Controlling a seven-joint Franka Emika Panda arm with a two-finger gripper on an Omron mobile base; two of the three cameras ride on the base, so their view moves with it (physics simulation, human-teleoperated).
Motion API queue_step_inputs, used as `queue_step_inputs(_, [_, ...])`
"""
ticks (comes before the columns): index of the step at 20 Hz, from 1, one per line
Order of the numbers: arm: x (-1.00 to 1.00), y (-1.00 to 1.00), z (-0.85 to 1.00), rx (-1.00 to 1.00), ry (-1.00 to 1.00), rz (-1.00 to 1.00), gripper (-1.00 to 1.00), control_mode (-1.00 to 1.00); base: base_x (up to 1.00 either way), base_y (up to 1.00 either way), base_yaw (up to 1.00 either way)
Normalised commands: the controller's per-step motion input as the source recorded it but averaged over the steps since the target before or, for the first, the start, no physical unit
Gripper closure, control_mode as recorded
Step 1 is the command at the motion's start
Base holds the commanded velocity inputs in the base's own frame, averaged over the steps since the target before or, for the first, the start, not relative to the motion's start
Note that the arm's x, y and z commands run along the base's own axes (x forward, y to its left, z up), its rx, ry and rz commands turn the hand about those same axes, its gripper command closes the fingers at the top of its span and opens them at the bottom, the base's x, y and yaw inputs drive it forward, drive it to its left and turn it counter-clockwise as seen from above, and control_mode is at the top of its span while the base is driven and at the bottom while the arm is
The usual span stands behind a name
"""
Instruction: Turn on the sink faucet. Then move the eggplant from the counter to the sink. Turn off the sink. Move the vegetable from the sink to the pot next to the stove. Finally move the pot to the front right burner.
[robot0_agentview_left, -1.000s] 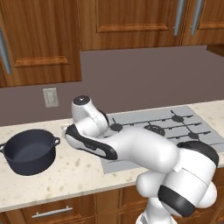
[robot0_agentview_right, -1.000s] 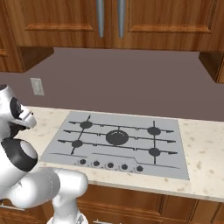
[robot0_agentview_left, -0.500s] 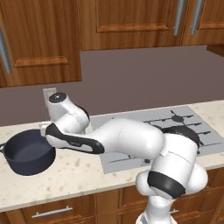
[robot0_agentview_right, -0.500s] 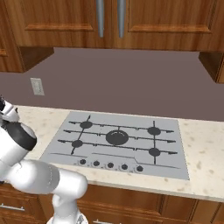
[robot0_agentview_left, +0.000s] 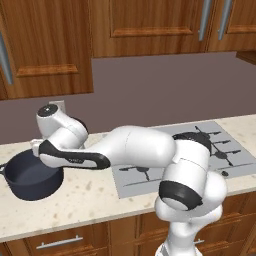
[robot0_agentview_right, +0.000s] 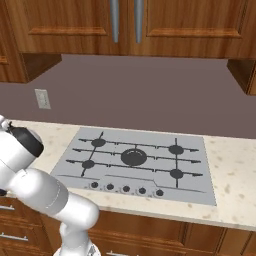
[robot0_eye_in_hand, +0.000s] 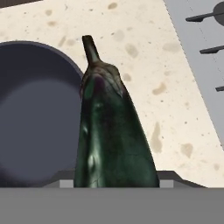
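Observation:
The eggplant (robot0_eye_in_hand: 111, 131), dark and glossy, fills the middle of the hand view with its stem pointing away. My gripper (robot0_eye_in_hand: 114, 178) is shut on it, and its fingertips are mostly hidden behind it. It hangs at the right rim of the dark pot (robot0_eye_in_hand: 30, 113), almost entirely over the speckled counter (robot0_eye_in_hand: 144, 65). In the left base view the pot (robot0_agentview_left: 27, 177) stands at the far left, with my hand (robot0_agentview_left: 37, 147) just above its right side. The stove (robot0_agentview_left: 200, 150) lies to the right. The sink and the sink faucet are out of view.
The grey cooktop (robot0_agentview_right: 135, 157) with black burners and a row of front knobs (robot0_agentview_right: 125, 188) takes up the middle of the counter (robot0_agentview_right: 230, 175). A wall outlet (robot0_agentview_right: 42, 98) sits on the backsplash. Wooden cabinets hang above.
My arm has swung left from the stove's left edge to the pot, carrying the eggplant. The pot has not moved.

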Motion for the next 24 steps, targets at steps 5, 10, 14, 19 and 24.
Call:
queue_step_inputs(5, [0.00,0.30,-0.03,0.00,0.00,0.00,1.00,-1.00,0.00,0.00,0.00])
queue_step_inputs(10, [0.03,0.28,-0.11,0.00,0.00,0.00,1.00,-1.00,0.00,0.00,0.00])
queue_step_inputs(14, [0.11,0.22,-0.11,0.00,0.00,0.00,1.00,-1.00,0.00,0.00,0.00])
queue_step_inputs(19, [0.11,0.27,-0.09,-0.01,0.00,0.00,1.00,-1.00,0.00,0.00,0.00])
queue_step_inputs(24, [0.00,0.16,-0.24,-0.04,0.01,0.00,1.00,-1.00,0.00,0.00,0.00])
